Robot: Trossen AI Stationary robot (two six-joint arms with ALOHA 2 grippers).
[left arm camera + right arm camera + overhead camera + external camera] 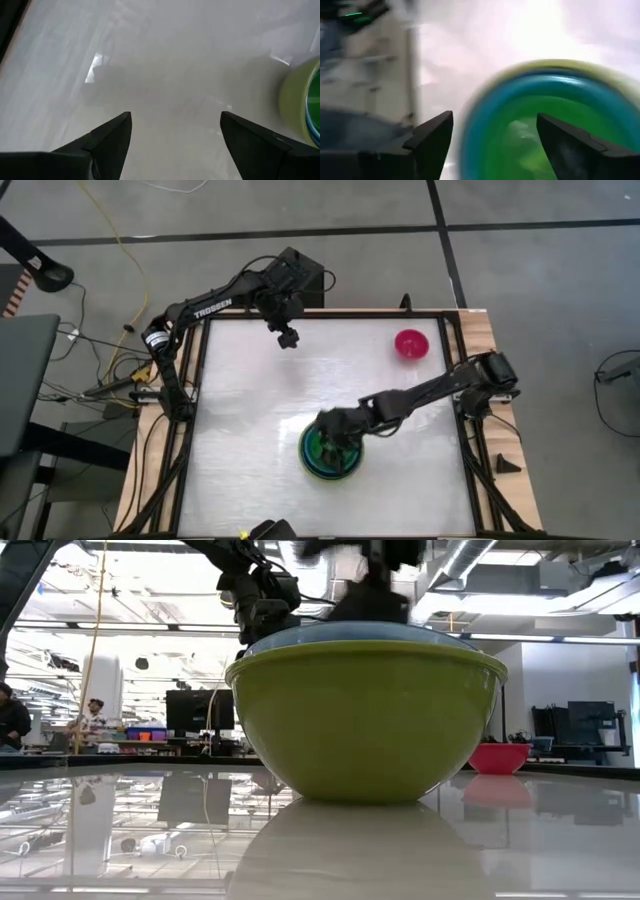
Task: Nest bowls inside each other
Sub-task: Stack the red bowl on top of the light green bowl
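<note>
Near the table's front middle stands a stack of bowls: the large olive-green bowl (365,720) rests by its base on the table, with the light blue bowl (485,115), the teal one and the lime-green bowl (530,135) nested inside it. My right gripper (495,117) hangs open just above the stack (330,452), with nothing between its fingers. The magenta-red bowl (411,343) sits alone on the table at the far right. My left gripper (288,336) waits open above the far middle of the table.
A black frame (200,410) runs around the white table top. Bare table lies to the left of the stack and between the stack and the magenta-red bowl. In the low view, people and desks show in the room beyond the far edge.
</note>
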